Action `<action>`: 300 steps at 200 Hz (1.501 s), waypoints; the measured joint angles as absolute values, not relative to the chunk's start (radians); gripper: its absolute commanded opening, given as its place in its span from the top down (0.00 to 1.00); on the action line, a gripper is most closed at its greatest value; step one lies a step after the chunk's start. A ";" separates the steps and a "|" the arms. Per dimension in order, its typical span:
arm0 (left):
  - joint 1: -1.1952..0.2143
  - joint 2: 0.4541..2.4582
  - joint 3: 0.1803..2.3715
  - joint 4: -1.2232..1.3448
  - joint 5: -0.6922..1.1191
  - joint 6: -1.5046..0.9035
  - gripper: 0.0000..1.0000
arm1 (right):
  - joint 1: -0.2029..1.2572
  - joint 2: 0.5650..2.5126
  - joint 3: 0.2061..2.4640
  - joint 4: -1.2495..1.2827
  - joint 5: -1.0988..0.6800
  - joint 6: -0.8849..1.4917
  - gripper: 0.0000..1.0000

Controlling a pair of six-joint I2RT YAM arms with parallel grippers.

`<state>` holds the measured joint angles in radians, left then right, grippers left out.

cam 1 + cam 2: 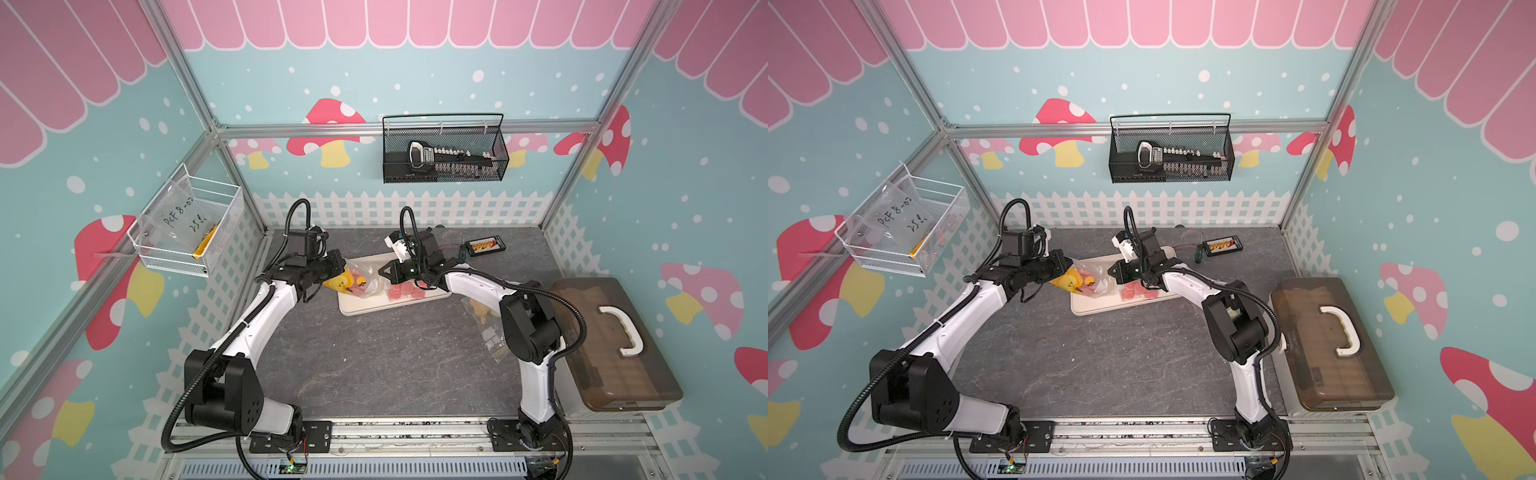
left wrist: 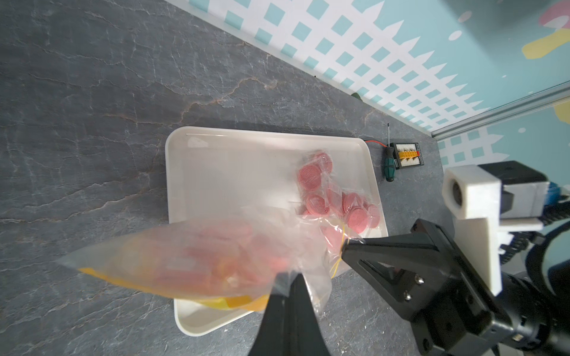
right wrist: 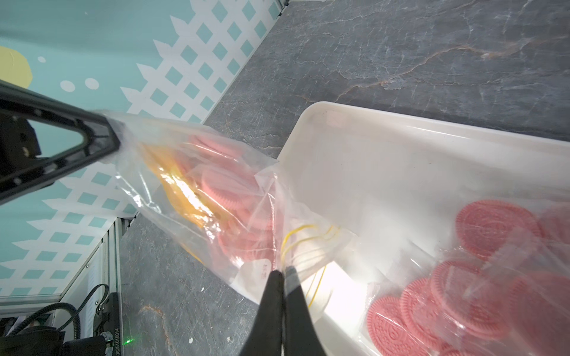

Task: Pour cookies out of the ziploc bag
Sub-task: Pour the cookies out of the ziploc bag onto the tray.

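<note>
Two grippers, one ziploc bag [image 1: 360,282] strung between them. Left gripper [image 1: 341,272]: jaws together, clamped on the bag's yellow-backed end; from the right wrist its black fingertips [image 3: 105,145] are seen pinching the film. Right gripper [image 1: 379,270]: jaws likewise pressed together on the opposite end, fingertips [image 3: 273,296] biting clear film beside a thin yellow line. Bag slung over the tray's rim; whether it touches the rim cannot be told. Cookies [image 2: 317,180], salmon-pink, round, embossed: one loose heap on the tray, below and just beside the right gripper. Roughly seven are countable from the left wrist, but they overlap and some are in glossy clear wrap, so the count is rough. More cookies inside the bag, between the two grippers; their number cannot be told through the film. One white tray [image 1: 376,309], under the right gripper and the bag end it holds; the left gripper sits just off the tray's edge. Beyond the right gripper, well apart: one green-handled screwdriver [image 2: 389,165] just beside one small black terminal block [image 2: 407,153]. Outboard of the right arm: one brown translucent case [image 1: 611,345] with a white handle. Walls carry two baskets: one black mesh basket [image 1: 444,151], one white wire basket [image 1: 191,226].
</note>
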<state>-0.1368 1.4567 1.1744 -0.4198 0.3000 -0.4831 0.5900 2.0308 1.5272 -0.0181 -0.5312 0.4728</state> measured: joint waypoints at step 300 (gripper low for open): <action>-0.289 1.683 1.429 -0.374 0.276 -0.487 1.00 | 0.438 2.031 1.302 0.206 -0.567 0.623 1.00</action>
<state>-0.2890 1.6833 1.4292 -0.3737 0.2764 -0.4873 0.4377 2.0308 1.3022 0.2062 -0.5674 0.6231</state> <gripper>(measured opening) 0.046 0.048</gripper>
